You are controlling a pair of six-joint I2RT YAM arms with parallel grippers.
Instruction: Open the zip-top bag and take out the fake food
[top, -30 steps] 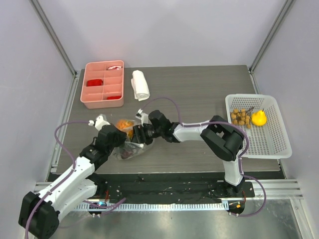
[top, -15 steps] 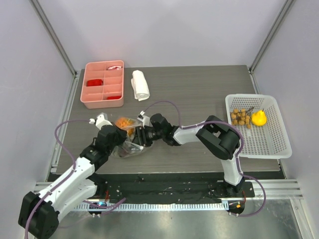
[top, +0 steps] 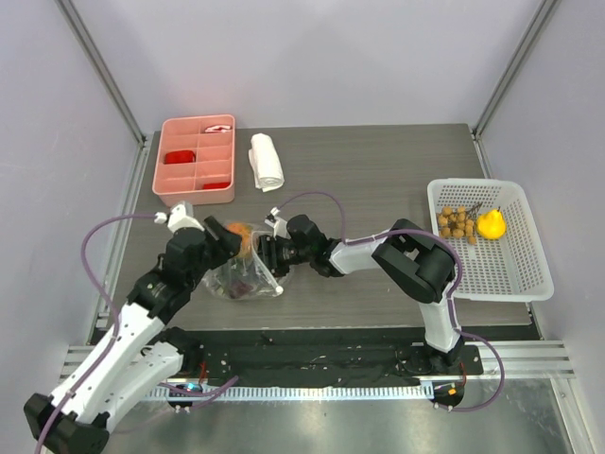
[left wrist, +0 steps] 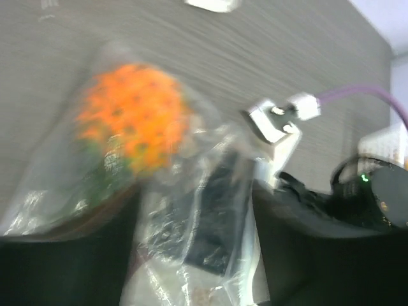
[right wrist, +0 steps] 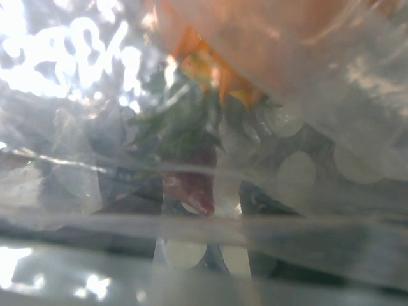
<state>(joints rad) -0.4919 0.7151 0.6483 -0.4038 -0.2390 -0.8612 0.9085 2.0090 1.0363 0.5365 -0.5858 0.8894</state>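
Note:
The clear zip-top bag point(top: 248, 282) lies crumpled on the table between both arms. An orange spiky fruit point(top: 238, 233) with green leaves sits inside it at the top. My left gripper point(top: 225, 244) is at the bag's upper left. In the left wrist view its fingers stand apart, with bag film point(left wrist: 191, 191) between them and the orange fruit point(left wrist: 131, 115) ahead. My right gripper point(top: 263, 255) pushes into the bag from the right. Film covers its camera; green leaves point(right wrist: 185, 115) and a dark red piece point(right wrist: 191, 185) show between its blurred fingers, and any grip is unclear.
A white basket point(top: 477, 184) at the right edge holds a cluster of brown balls point(top: 456, 222) and a yellow pear point(top: 490, 224). A pink divided tray point(top: 194, 161) and a rolled white towel point(top: 266, 161) sit at the back left.
My left gripper has parted its jaws and drawn up. The bag has sagged toward the near side. The right gripper has barely moved.

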